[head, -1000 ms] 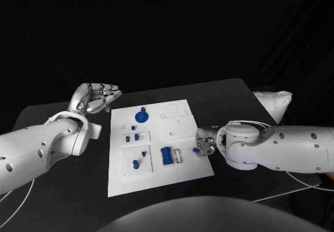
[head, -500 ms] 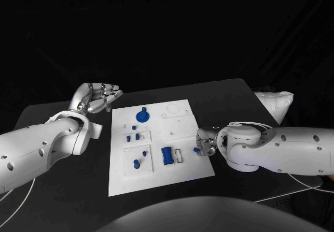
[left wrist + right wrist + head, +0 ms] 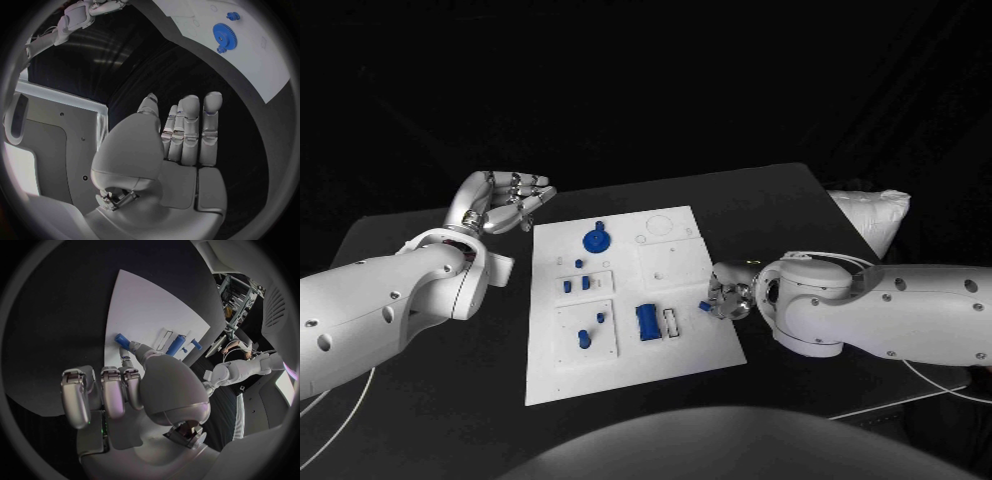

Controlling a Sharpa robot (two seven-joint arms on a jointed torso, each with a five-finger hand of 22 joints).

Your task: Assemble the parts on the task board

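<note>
The white task board (image 3: 678, 262) lies in the middle of the black table. On it are a blue gear (image 3: 594, 240), two small blue pieces (image 3: 574, 285), a blue block (image 3: 648, 322) and blue pegs (image 3: 584, 340). My right hand (image 3: 727, 298) is at the board's right edge and pinches a small blue part (image 3: 705, 306). In the right wrist view that small blue part (image 3: 122, 340) sticks out from the fingertips (image 3: 134, 347) over the board (image 3: 150, 305), near the blue block (image 3: 177, 345). My left hand (image 3: 502, 203) is raised beyond the board's far left corner, fingers apart, holding nothing. The left wrist view shows the gear (image 3: 224, 34).
A white bag (image 3: 873, 212) lies at the table's right edge, behind my right arm. A thin cable (image 3: 906, 395) runs along the table's near right side. Bare black table lies left of the board, under my left arm.
My right hand, with the small blue part, has shifted slightly away from me along the board's right edge. The left hand has not moved.
</note>
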